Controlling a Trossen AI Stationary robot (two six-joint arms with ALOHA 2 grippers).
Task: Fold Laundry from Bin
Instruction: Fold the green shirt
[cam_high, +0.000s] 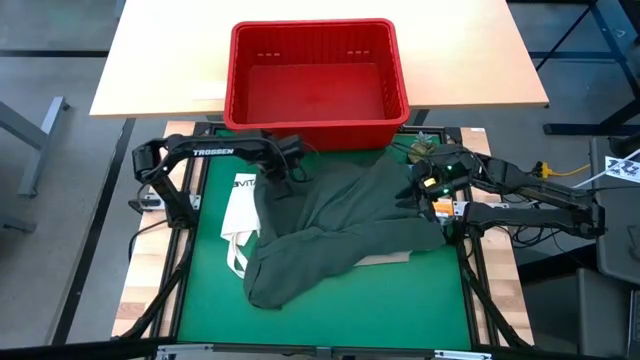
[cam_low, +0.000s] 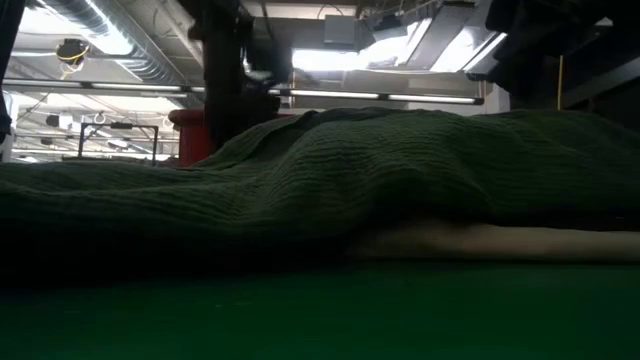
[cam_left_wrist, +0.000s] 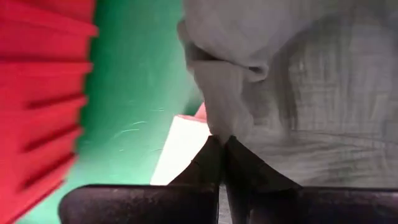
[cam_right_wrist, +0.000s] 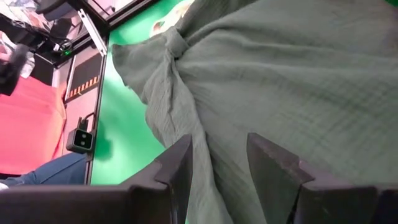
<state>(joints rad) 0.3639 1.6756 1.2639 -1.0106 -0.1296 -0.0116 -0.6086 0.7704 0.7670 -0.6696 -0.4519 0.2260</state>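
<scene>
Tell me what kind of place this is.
Probably a robotics lab or workshop: exposed ceiling ducts overhead, a wooden table on a bare floor, and a green mat framed by two robot arms.

A pale wooden tabletop (cam_high: 320, 60) stands on grey floor (cam_high: 50, 150); ceiling ducts (cam_low: 110, 50) and strip lights (cam_low: 430, 97) overhead.

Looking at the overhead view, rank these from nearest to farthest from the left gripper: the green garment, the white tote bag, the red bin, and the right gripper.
1. Green garment: the left gripper is shut on its edge.
2. White tote bag: just beside and below that gripper.
3. Red bin: behind it, at the table's far side. Bag and bin are close to call.
4. Right gripper: across the garment, on the right.
</scene>
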